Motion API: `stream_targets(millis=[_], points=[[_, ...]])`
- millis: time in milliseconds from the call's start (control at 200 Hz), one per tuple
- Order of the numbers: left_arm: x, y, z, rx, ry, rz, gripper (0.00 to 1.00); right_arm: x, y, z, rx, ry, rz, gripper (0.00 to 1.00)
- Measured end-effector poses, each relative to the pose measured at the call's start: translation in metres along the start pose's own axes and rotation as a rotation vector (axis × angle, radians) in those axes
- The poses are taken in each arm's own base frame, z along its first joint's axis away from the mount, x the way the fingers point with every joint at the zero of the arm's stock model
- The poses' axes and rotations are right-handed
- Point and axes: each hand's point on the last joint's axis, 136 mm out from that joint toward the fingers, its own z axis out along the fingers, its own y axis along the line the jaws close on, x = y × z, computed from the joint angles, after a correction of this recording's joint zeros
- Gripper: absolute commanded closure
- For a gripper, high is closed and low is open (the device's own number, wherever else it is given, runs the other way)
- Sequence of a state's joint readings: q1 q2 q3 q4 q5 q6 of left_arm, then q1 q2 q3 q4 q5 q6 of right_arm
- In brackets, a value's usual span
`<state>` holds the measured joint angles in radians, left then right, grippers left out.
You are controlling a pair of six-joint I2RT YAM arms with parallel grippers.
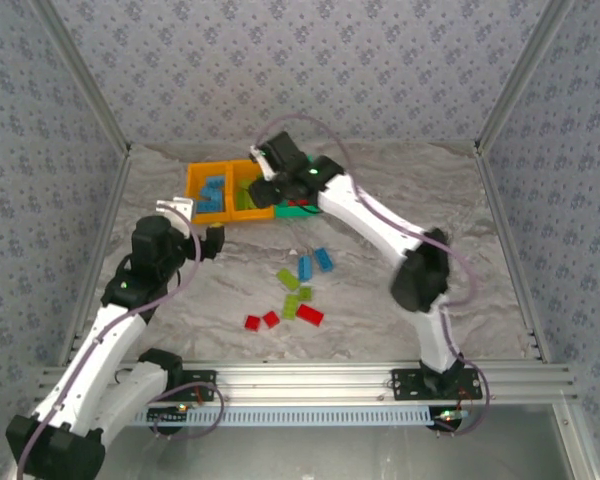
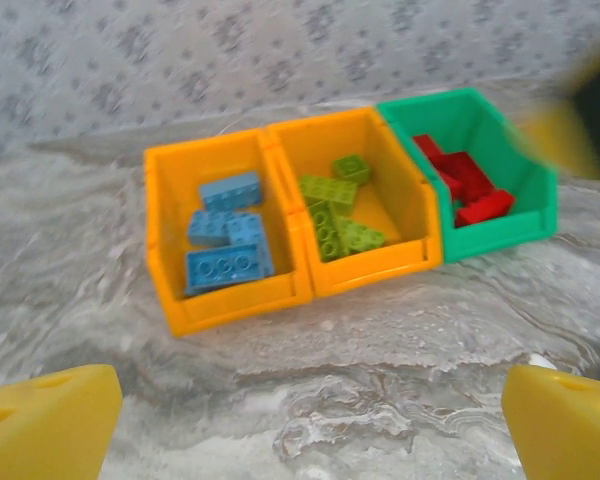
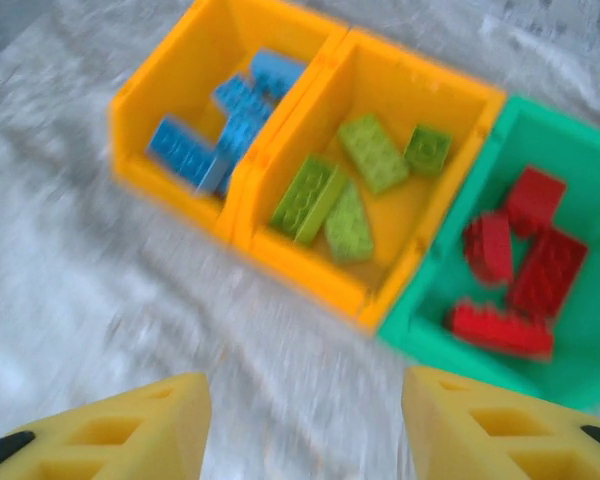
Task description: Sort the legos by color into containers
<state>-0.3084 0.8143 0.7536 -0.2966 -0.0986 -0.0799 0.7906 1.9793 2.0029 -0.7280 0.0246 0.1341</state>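
Right claw [image 3: 302,400] spread, empty, above containers [image 3: 310,275]. Loose legos [image 1: 289,279] lay on table [image 1: 460,250], from there back toward arm bases, between both arms. Left claw [image 2: 310,400] wide open, empty, facing containers; neither arm clearly nearer.

Three bins [image 2: 230,305]: two orange, one green. Each holds four: blue bricks [image 2: 228,268], lime bricks [image 2: 328,190], red bricks [image 2: 485,207]. At six o'clock from them are loose bricks [image 1: 310,315]: two blue, three lime, three red.

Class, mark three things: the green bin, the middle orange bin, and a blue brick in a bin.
green bin [image 2: 505,238], left wrist view, front wall.
middle orange bin [image 2: 380,268], left wrist view, front wall.
blue brick [image 2: 228,268], left wrist view, studded top.
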Motion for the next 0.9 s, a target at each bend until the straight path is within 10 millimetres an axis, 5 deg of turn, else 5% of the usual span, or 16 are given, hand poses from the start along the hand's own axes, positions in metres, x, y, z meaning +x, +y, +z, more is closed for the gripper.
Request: stream_targets(millis=[160,290,410,540,690,779,899], points=[[-0.003,-0.005,-0.003,0.016,0.078,-0.226,0.04,0.062,0.027,-0.116,-0.105,-0.054,-0.027,0.29],[0.016,-0.010,-0.019,0.008,0.153,-0.452,0.08,0.135,0.044,-0.159,-0.170,-0.036,-0.041,0.19],[0.046,-0.036,-0.037,0.052,0.271,-0.568,0.08,0.197,0.033,-0.162,-0.132,0.051,-0.006,0.10],[0.097,-0.080,-0.051,0.126,0.462,-0.578,0.12,0.231,0.012,-0.158,-0.044,0.094,0.048,0.00],[0.173,-0.121,-0.065,0.197,0.670,-0.415,0.17,0.238,-0.004,-0.154,0.023,0.076,0.079,0.00],[0.219,-0.129,-0.071,0.207,0.763,-0.288,0.18,0.234,-0.011,-0.150,0.053,0.064,0.094,0.00],[0.246,-0.127,-0.066,0.186,0.804,-0.170,0.21,0.230,-0.015,-0.146,0.080,0.050,0.108,0.00]])
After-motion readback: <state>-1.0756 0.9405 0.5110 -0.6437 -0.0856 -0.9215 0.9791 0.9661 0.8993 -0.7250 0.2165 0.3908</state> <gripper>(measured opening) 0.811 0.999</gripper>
